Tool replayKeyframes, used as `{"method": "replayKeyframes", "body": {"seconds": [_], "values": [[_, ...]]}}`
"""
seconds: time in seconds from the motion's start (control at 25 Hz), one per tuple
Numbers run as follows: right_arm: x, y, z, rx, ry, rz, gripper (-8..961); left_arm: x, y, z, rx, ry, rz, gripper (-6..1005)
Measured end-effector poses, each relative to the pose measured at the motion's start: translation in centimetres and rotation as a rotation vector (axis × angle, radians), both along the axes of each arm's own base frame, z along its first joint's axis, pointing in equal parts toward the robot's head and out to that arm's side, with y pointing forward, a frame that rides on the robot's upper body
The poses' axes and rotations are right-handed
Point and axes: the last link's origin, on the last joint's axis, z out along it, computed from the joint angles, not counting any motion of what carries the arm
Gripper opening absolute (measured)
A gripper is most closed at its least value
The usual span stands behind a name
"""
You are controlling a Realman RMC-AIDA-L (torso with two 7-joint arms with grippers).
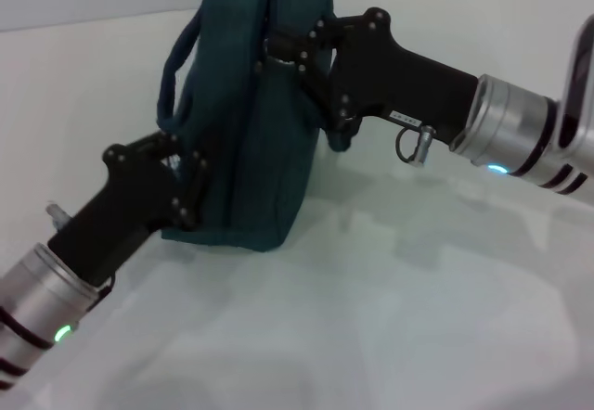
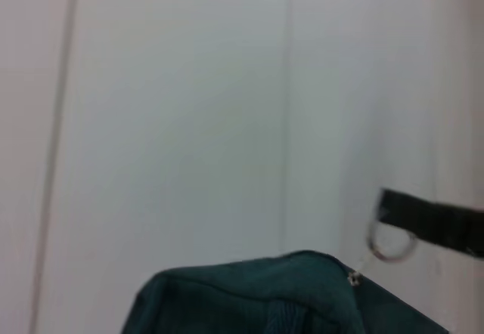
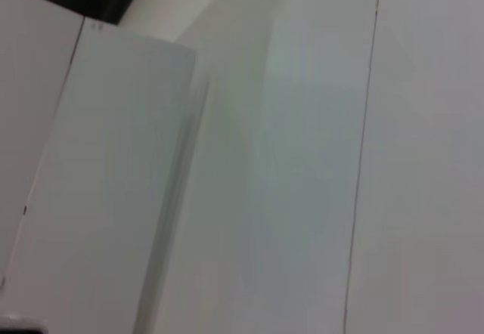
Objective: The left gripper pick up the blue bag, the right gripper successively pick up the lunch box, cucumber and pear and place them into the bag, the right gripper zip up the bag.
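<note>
The blue bag (image 1: 243,141) stands upright on the white table, left of centre in the head view. My left gripper (image 1: 181,171) comes in from the lower left and is closing on the bag's near side, by the base of its handle (image 1: 176,67). My right gripper (image 1: 277,50) reaches in from the right and is shut at the zipper line on the bag's top edge. The left wrist view shows the bag's top (image 2: 287,289) and the metal ring pull (image 2: 389,243), drawn away from the bag by a black piece. The lunch box, cucumber and pear are out of view.
The white table (image 1: 418,289) spreads in front of and to the right of the bag. A small wire loop (image 1: 413,146) hangs under my right wrist. The right wrist view shows mostly pale wall panels.
</note>
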Motion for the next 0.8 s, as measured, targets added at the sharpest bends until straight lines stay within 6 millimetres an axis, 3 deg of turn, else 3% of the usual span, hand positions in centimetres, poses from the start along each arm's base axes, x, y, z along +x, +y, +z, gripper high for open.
{"method": "replayKeyframes", "body": {"seconds": [0.16,0.36,0.8], "values": [[-0.1,-0.8,0.0,-0.022,0.029,0.023,8,-0.1,-0.8,0.1,0.022,0.036,-0.062,157],[-0.4,-1.6,-0.8,-0.06,0.029,0.047,8,-1.1,-1.7,1.9,0.059,0.039,-0.113,97],[0.7,-0.4,0.2,-0.021,0.095,-0.065,7,-2.7,-1.7,2.9,0.048,0.096,-0.09,55]]}}
